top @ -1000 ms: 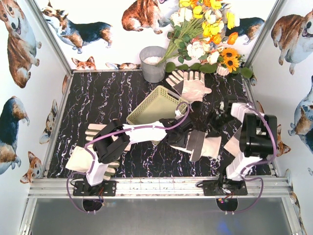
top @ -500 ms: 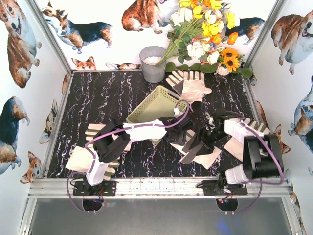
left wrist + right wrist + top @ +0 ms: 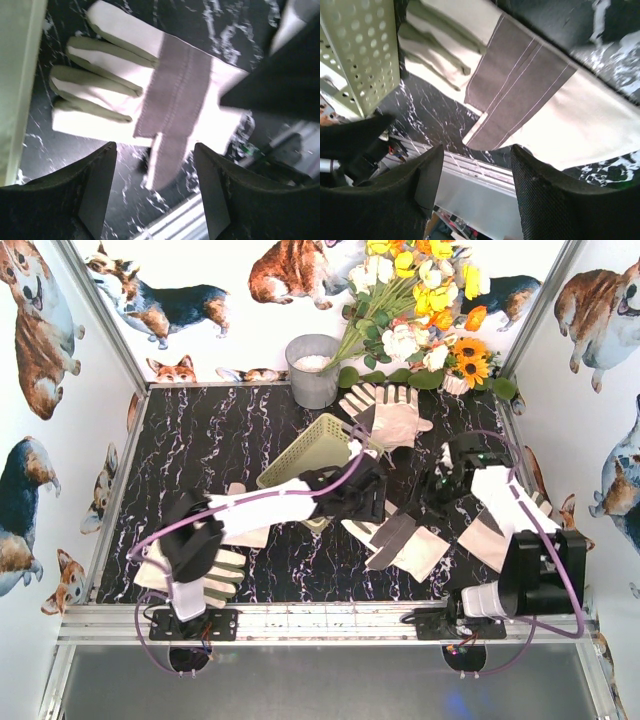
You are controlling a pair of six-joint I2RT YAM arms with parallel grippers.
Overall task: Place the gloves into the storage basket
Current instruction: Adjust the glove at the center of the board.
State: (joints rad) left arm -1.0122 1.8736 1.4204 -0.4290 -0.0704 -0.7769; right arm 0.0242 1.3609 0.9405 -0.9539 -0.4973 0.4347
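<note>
A cream glove with a grey palm patch (image 3: 400, 540) lies flat on the black marble table in front of both grippers. It also shows in the left wrist view (image 3: 165, 95) and the right wrist view (image 3: 530, 95). The pale yellow-green basket (image 3: 305, 455) stands behind it, holding no glove that I can see; its side shows in the wrist views (image 3: 20, 75) (image 3: 365, 55). My left gripper (image 3: 362, 495) (image 3: 155, 195) is open and empty beside the basket's near corner. My right gripper (image 3: 440, 480) (image 3: 475, 190) is open and empty above the glove's far side.
Two more gloves (image 3: 390, 415) lie behind the basket. Another (image 3: 495, 530) lies partly under the right arm, and others (image 3: 225, 570) under the left arm. A grey metal bucket (image 3: 313, 370) and flowers (image 3: 420, 310) stand at the back wall.
Both grippers have let go of the grey-patched glove, which now lies flat. The left arm has moved up and slightly back; the right gripper has drawn back toward the far side.
</note>
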